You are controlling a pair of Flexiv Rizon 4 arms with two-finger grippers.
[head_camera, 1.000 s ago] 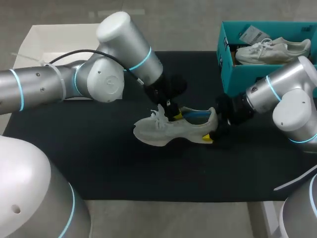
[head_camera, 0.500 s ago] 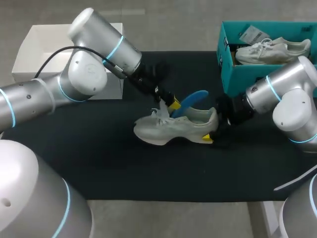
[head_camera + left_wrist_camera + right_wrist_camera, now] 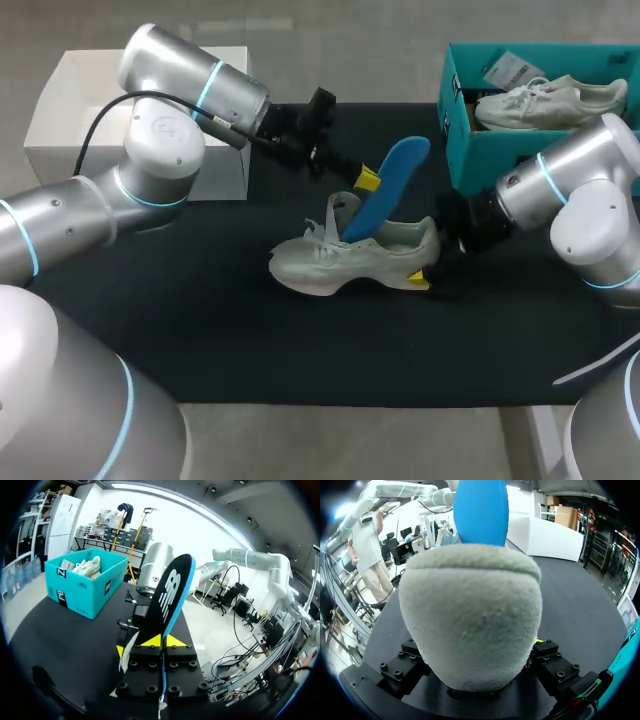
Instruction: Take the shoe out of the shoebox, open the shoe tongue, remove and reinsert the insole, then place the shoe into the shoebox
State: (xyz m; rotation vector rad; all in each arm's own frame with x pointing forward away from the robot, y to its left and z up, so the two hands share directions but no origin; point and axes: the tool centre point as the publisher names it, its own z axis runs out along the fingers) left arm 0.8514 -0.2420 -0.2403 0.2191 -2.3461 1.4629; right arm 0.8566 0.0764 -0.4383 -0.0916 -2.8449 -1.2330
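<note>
1. Your left fingers (image 3: 366,181) are closed to a narrow gap and pinch the blue insole (image 3: 386,190) flat between the yellow tips, about halfway along its length.
2. In the left wrist view the left fingers (image 3: 156,641) clamp the insole (image 3: 170,592) edge-on. It is a thin, curved foam sheet, black on the top with a blue underside, and it rises straight up ahead of the tips.
3. The insole is tilted. Its rounded end is up in the air toward the shoebox (image 3: 515,152) and its lower end is at the mouth of the shoe (image 3: 345,258). You cannot tell whether that end is inside.
4. Your right fingers (image 3: 422,275) are spread wide around the shoe's heel, one on each side, and grip it low by the sole.
5. In the right wrist view the fuzzy grey knit heel of the shoe (image 3: 470,625) bulges between the black finger mounts and hides most of the tips.
6. The shoe is pale grey and soft-knit with white laces. It stands upright on its sole on the black mat on the table (image 3: 200,320), with its tongue lifted.
7. The shoebox is teal cardboard with an open top and holds a second shoe (image 3: 550,100) on its side.
8. A white box (image 3: 70,110) sits at the mat's far left corner.
</note>
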